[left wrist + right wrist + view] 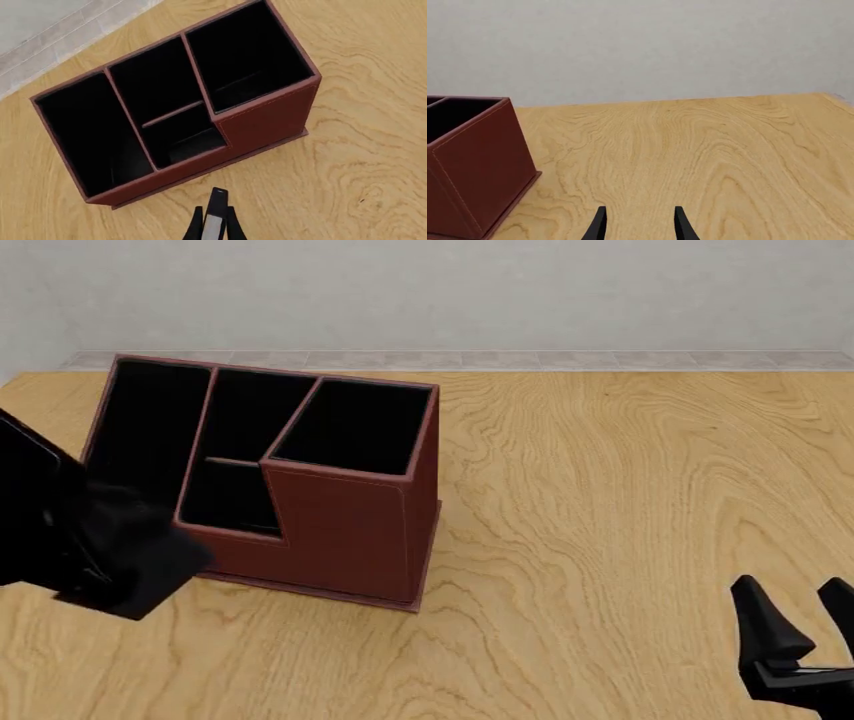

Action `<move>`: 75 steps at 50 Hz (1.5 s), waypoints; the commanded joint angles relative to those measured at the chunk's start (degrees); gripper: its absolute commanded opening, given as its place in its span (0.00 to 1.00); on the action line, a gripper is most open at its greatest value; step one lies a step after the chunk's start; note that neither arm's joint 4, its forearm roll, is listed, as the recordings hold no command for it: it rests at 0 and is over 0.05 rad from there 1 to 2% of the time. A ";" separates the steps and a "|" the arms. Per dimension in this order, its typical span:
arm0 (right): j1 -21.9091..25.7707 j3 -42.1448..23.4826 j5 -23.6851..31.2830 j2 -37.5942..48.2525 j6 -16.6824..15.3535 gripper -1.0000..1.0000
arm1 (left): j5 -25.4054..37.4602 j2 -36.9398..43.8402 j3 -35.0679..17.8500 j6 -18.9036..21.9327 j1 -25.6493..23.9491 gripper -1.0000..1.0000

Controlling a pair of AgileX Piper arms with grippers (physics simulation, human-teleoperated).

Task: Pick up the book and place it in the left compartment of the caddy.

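The reddish-brown caddy [267, 120] stands on the wooden table, its black slots open upward. The left compartment [93, 135] is the long slot at its low end. The book [217, 202], thin and black with a pale page edge, is held edge-on by my left gripper [213, 222], which is shut on it just short of the caddy's low front wall. In the front view my left arm [100, 545] covers the caddy's [347, 530] near left corner, with the book showing in the gripper; the left compartment [147, 425] shows behind it. My right gripper [798, 625] hangs open far to the right.
The caddy's tall square slot [354, 430] and two short middle slots [240, 455] lie right of the long one. In the right wrist view the caddy's tall end [474, 160] stands left of the open fingers [599, 225]. A pale wall backs the table.
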 commanded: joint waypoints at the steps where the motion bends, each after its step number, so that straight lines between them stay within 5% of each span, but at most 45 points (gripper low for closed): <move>1: 0.00 -0.01 0.01 0.04 0.25 1.00 | 0.51 3.47 -4.69 4.30 4.91 0.00; 5: 0.03 0.00 -0.20 0.27 0.24 1.00 | 0.48 4.98 -5.80 6.57 8.55 0.00; 25: 0.01 0.00 -0.26 0.27 0.70 1.00 | 2.61 8.85 -16.00 4.33 11.42 0.00; 29: 0.00 0.01 -0.06 0.05 0.69 1.00 | 2.07 10.39 -16.87 7.30 16.42 0.00; 52: -0.04 0.00 -0.18 0.16 0.46 1.00 | 1.46 16.33 -24.84 4.99 18.79 0.00; 75: -0.26 -0.01 0.06 -0.19 0.67 1.00 | -3.12 26.71 -29.58 -1.63 18.68 0.00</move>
